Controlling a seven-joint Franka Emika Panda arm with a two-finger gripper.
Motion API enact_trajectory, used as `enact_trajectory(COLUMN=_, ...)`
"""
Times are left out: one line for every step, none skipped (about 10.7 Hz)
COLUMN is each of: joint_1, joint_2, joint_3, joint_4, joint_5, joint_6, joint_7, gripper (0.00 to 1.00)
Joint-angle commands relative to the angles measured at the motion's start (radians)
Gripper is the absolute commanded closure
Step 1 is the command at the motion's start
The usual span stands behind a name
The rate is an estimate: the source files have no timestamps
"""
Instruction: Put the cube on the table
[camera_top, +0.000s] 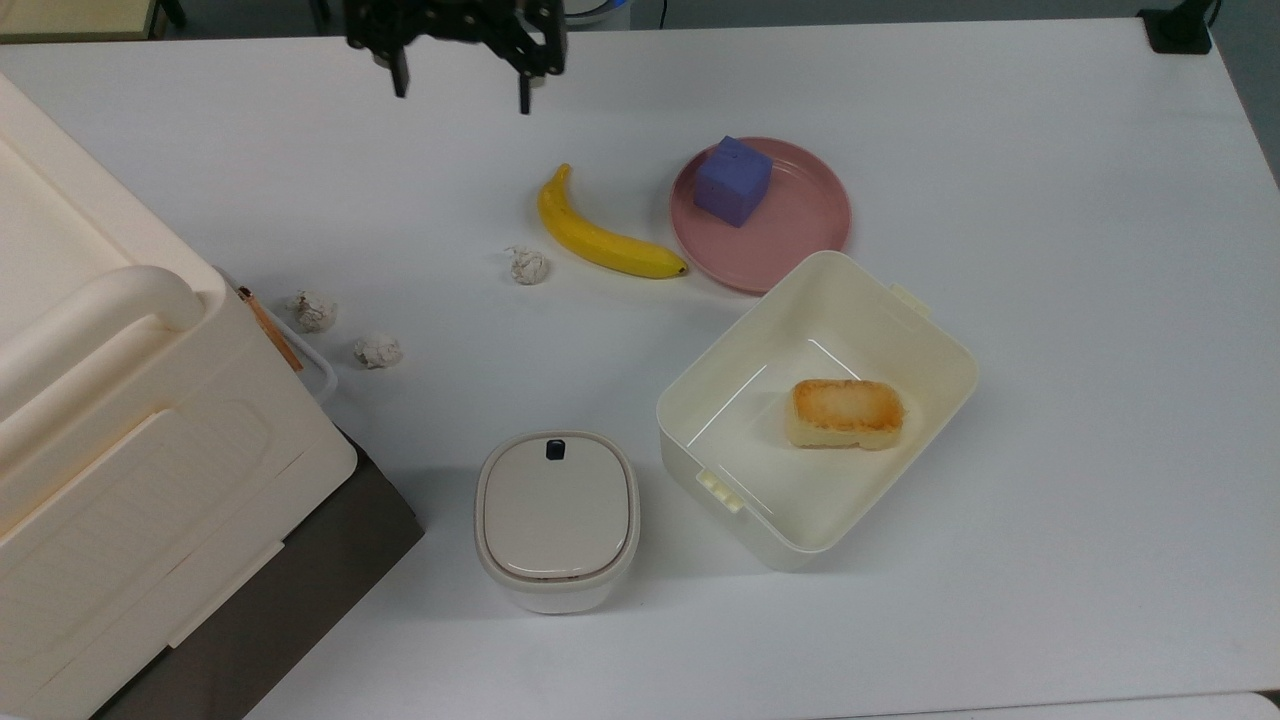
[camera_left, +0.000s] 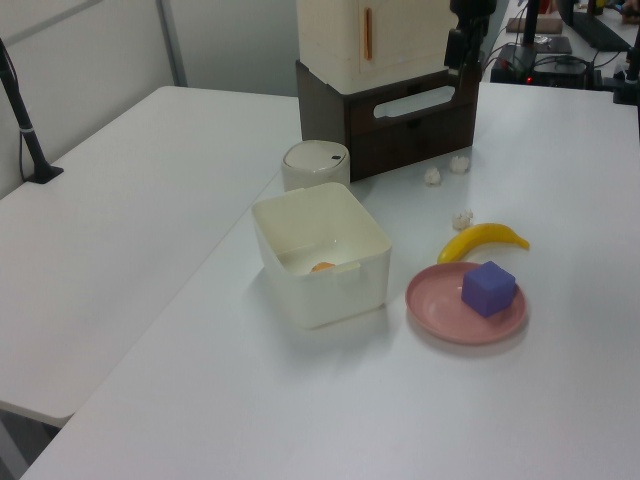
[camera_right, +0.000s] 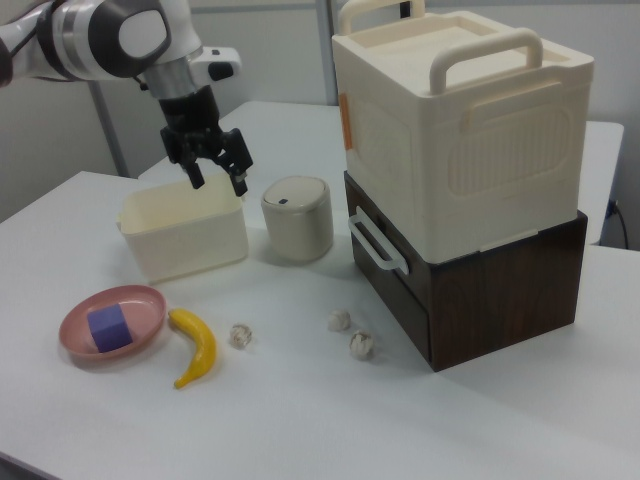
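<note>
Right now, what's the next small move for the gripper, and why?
Probably travel toward the top view's right and down over the cube. The gripper hangs open and empty, well off from the pink plate where the cube sits.

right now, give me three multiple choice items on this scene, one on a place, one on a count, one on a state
1. Where is the cube?
A. on the plate
B. in the box
C. on the table

2. How many paper balls lie on the table?
A. one
B. three
C. five

3. How is the claw?
A. shut on the banana
B. open, holding nothing
C. shut on the cube

Answers:
1 A, it sits on the plate.
2 B, three balls lie apart from one another.
3 B, its fingers are spread in the air.
</note>
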Motion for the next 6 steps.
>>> enact_trajectory(joint_1=0.019, joint_2=-0.016, joint_3=0.055, joint_4=-0.059, joint_5=-0.021, joint_6=-0.023, joint_7=0.007, gripper=0.00)
enact_trajectory(joint_1=0.027, joint_2=-0.016, joint_3=0.074, joint_4=-0.057, joint_5=-0.017, joint_6=-0.096, joint_7=0.004, gripper=0.00)
enact_trajectory(joint_1=0.044, joint_2=-0.016, joint_3=0.081, joint_4=-0.062, joint_5=-0.014, joint_6=-0.165, joint_7=-0.007, gripper=0.00)
enact_trajectory(joint_1=0.067, joint_2=-0.014, joint_3=0.087, joint_4=-0.075, joint_5=-0.014, joint_6=-0.204, joint_7=-0.013, gripper=0.00)
enact_trajectory(joint_1=0.081, joint_2=-0.016, joint_3=0.098, joint_4=-0.100, joint_5=-0.014, joint_6=-0.209, joint_7=-0.016, gripper=0.00)
enact_trajectory(joint_1=0.090, joint_2=-0.014, joint_3=0.115, joint_4=-0.120, joint_5=-0.014, joint_6=-0.207, joint_7=-0.009, gripper=0.00)
